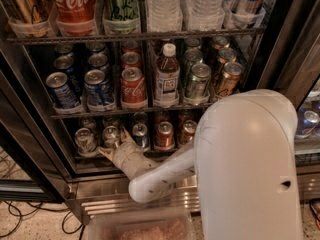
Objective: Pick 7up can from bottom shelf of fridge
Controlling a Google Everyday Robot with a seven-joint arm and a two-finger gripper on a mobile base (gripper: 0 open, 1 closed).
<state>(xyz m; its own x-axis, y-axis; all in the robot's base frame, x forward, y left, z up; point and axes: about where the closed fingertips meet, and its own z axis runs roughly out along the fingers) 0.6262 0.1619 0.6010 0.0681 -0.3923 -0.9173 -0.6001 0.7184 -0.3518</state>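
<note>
Bottom shelf of fridge, front row: five cans, all upright. Left to right they are two green-silver, one blue and two red-orange. More can tops sit behind them in the dark, count uncertain. The 7up can is taken as the second from the left, between the other green-silver can and the blue one. Its long axis is vertical, silver top with tab facing up, base on the shelf. The gripper is at the front edge of the bottom shelf, directly in front of this can, with its two fingers spread in a V. One finger points left and low, the other points up just right of the can. The jaws are apart, holding nothing. Cannot tell whether either finger touches the can. The white arm comes in from lower right and covers the right end of the shelf. Shelf above, front row: two Pepsi cans, one Coca-Cola can, one bottle, one green can and one bronze can.
</note>
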